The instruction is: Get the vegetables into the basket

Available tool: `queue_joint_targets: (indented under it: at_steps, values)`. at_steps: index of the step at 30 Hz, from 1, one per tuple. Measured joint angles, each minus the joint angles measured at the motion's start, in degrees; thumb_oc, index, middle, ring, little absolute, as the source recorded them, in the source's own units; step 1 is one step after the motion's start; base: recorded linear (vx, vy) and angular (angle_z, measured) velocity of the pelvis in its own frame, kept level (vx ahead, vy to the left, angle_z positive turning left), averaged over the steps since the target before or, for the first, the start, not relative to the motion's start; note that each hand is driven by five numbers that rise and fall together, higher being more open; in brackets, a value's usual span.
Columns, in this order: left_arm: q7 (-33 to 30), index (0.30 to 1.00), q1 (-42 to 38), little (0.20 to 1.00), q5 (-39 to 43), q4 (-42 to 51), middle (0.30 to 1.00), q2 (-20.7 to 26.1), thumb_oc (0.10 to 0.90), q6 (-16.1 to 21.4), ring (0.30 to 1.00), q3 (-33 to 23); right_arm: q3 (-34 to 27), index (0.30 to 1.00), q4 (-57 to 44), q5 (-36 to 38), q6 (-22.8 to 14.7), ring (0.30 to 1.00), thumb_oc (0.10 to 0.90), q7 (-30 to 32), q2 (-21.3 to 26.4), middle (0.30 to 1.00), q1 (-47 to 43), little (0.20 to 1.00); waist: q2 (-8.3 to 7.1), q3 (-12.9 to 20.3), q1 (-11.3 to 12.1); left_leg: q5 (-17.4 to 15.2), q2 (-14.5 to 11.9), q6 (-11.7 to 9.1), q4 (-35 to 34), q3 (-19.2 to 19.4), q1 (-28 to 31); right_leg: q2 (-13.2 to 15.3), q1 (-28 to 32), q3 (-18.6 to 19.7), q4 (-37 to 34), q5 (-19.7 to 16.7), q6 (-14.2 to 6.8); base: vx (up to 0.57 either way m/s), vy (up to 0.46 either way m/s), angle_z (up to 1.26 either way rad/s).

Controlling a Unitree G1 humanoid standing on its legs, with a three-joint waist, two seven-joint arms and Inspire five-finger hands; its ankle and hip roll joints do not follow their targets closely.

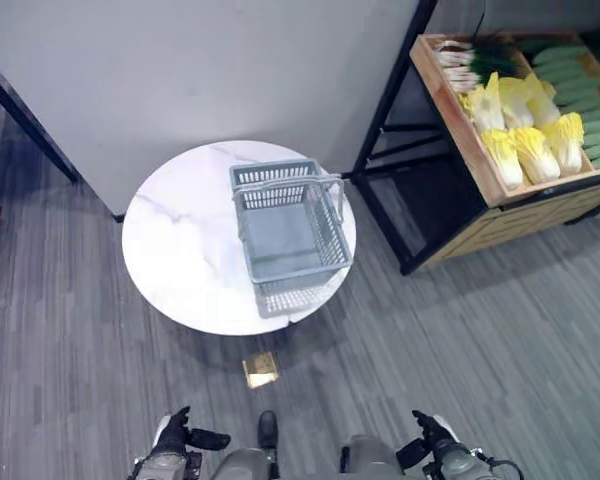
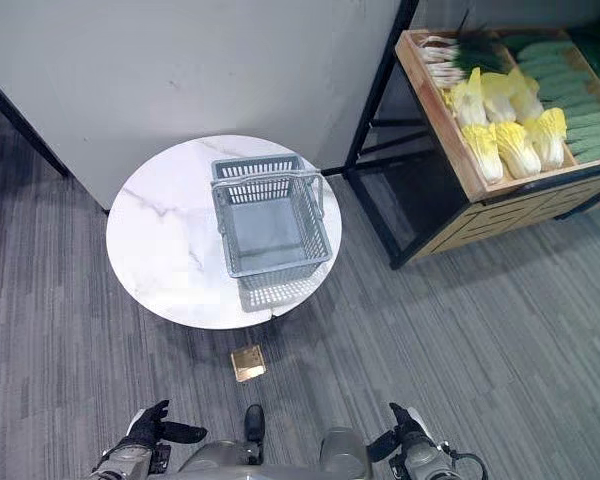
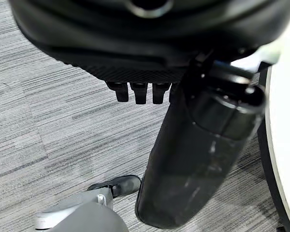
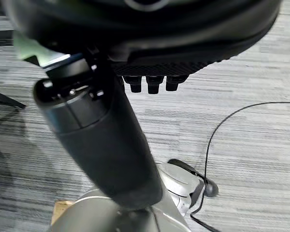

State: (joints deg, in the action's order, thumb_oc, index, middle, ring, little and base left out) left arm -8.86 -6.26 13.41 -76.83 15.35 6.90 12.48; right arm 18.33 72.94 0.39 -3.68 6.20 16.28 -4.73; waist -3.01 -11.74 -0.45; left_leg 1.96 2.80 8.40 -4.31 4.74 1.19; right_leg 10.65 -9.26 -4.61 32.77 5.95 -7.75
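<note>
Left hand: the left hand (image 1: 175, 432) sits at about 7 o'clock at the near edge of the eye views, above table height over the grey floor (image 1: 500, 340); its fingers (image 3: 137, 92) are relaxed and hold nothing, thumb standing out to the side.
Right hand: the right hand (image 1: 432, 433) sits at about 5 o'clock, also above table height and near; its fingers (image 4: 154, 83) are loose and it carries nothing.
Floor plate: one small brass plate (image 1: 260, 369) lies on the floor between the hands and the table, near 6 o'clock.
Table: one round white marble table (image 1: 175, 250) stands in the middle of the view.
Basket: one grey plastic basket (image 1: 290, 235) stands upright on the table's 3 o'clock side, handles (image 1: 285, 183) raised over its far end; nothing lies inside it (bare bottom visible).
Panel: a pale wall panel (image 1: 200, 70) rises just behind the table at 12 o'clock.
Rack: a black metal rack (image 1: 400, 130) at 2 o'clock carries one wooden crate (image 1: 460, 120), tilted toward the robot.
Crate contents: about six yellow-white cabbages (image 1: 530, 130) in the middle, a row of green cucumbers (image 1: 590, 100) on the right side (too crowded to count), and a bunch of spring onions (image 1: 465, 60) at the far left corner.
Vegetables: all are in the crate, well apart from the basket and from both hands.
</note>
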Motion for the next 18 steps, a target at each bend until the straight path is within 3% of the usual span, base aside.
queue_joint_targets:
  at_steps: [1,2,3,5,7,9,10,12,14,16,17,18]
  values:
    - [0.0,1.0,0.4,1.0,0.1,0.0,1.0,-0.2,0.9,0.0,1.0,-0.2,0.0,1.0,-0.8,0.0,-0.4,1.0,0.9,0.1,0.4,1.0,0.7,1.0,0.89,0.0,-0.4,0.0,-0.1,-0.6,-0.2,-0.2,0.8,-0.1,-0.7,-1.6,-5.0,0.1,-0.8,0.16,-0.13,-0.02]
    - [0.0,1.0,0.1,1.0,0.2,-0.1,1.0,-0.5,0.9,0.0,1.0,-1.2,0.2,1.0,-0.6,0.1,-0.4,1.0,0.9,0.0,-0.1,1.0,0.8,1.0,0.46,0.2,-0.7,-0.4,-0.1,-1.6,-0.3,-0.4,1.1,-0.2,-1.5,-2.4,-17.0,-0.6,-1.7,0.12,-0.165,0.24]
    - [0.1,1.0,0.0,1.0,0.6,0.0,1.0,-1.0,0.9,0.4,1.0,-2.0,0.2,1.0,-0.7,0.1,0.1,1.0,0.9,0.1,-0.6,1.0,0.9,1.0,0.13,0.3,-0.4,-0.8,0.2,-2.9,-0.4,-0.7,1.7,0.8,-3.8,-2.4,-26.5,-5.3,-1.8,0.18,-0.244,0.24]
    - [0.0,1.0,0.4,1.0,1.2,-0.1,1.0,-1.3,0.9,0.6,1.0,-3.8,2.2,1.0,-1.5,0.0,0.2,1.0,0.9,0.1,-0.5,1.0,0.8,1.0,-0.49,0.0,-0.7,-2.7,0.3,-5.5,1.4,-1.8,1.9,1.8,-5.8,-1.6,-34.6,-12.1,-2.1,0.14,-0.252,0.43]
    - [0.1,1.0,2.1,1.0,1.3,-0.4,1.0,-1.2,0.9,0.6,1.0,-4.5,2.4,1.0,-1.7,0.0,0.1,1.0,0.9,-0.8,-1.6,1.0,2.0,1.0,-2.5,0.0,-1.4,-5.2,-0.5,-8.6,2.6,-4.9,4.5,0.8,-2.9,2.3,-34.2,-16.8,-0.4,0.1,-0.328,0.73]
    - [0.1,1.0,3.4,1.0,1.3,-0.3,1.0,-3.1,0.9,0.6,1.0,-4.8,2.3,1.0,-1.4,-0.3,0.1,1.0,0.9,-0.8,-0.1,1.0,1.9,1.0,0.8,-0.4,-1.1,-6.2,-4.7,-10.3,3.7,-5.7,5.3,-2.6,-0.9,-1.3,-34.4,-16.9,1.5,0.03,-0.258,0.42]
    - [0.0,1.0,3.4,1.0,1.7,-0.3,1.0,-3.6,0.9,0.6,1.0,-4.9,2.2,1.0,-1.4,-0.3,0.1,1.0,0.9,-1.1,0.7,1.0,2.1,1.0,1.61,-0.6,-0.9,-5.6,-6.5,-11.2,5.0,-5.4,4.8,-4.2,1.3,-3.1,-36.8,-17.4,3.1,0.02,-0.259,0.46]
    - [0.1,1.0,3.2,1.0,2.3,0.9,1.0,-3.8,0.9,0.9,1.0,-4.3,1.4,1.0,-1.6,-0.3,-0.4,1.0,0.9,-1.1,1.6,1.0,1.3,1.0,2.07,-0.5,-0.3,-2.3,-9.6,-14.7,7.7,-5.0,3.0,-6.8,3.1,-6.4,-37.8,-16.5,6.1,0.0,-0.273,0.63]
    - [0.2,1.0,2.6,1.0,2.3,1.2,1.0,-3.8,0.9,1.0,1.0,-3.6,0.0,1.0,-1.6,-0.3,-0.7,1.0,0.9,-0.6,1.9,1.0,1.3,1.0,2.29,-0.5,-0.7,0.3,-10.3,-16.4,8.0,-4.8,1.6,-7.0,3.9,-8.9,-38.1,-15.5,7.4,-0.02,-0.097,0.72]
    - [0.0,1.0,2.0,1.0,2.3,2.3,1.0,-4.3,0.9,1.0,1.0,-3.0,0.0,1.0,-1.4,-0.2,-0.7,1.0,0.9,-0.2,2.8,1.0,1.4,1.0,2.68,-0.3,-0.7,1.0,-10.3,-17.3,6.4,-0.4,1.0,-6.8,4.1,-10.7,-38.1,-14.4,8.6,0.0,-0.066,0.67]
    - [0.0,1.0,1.9,1.0,2.1,2.5,1.0,-4.7,0.9,0.9,1.0,-1.8,-0.1,1.0,-1.4,0.0,-0.9,1.0,0.9,0.0,3.8,1.0,1.3,1.0,3.33,0.0,-1.3,1.3,-10.1,-16.8,4.2,3.8,0.5,-6.9,3.7,-11.9,-38.0,-14.3,8.7,0.04,-0.085,0.4]
    - [0.0,1.0,2.0,1.0,2.1,2.1,1.0,-4.9,0.9,0.9,1.0,-1.8,0.0,1.0,-1.3,0.0,-0.9,1.0,0.9,0.1,4.2,1.0,1.1,1.0,3.43,0.0,-1.5,1.3,-9.6,-16.6,2.8,3.9,0.6,-7.3,3.4,-11.8,-38.0,-14.4,8.7,0.07,-0.081,0.14]
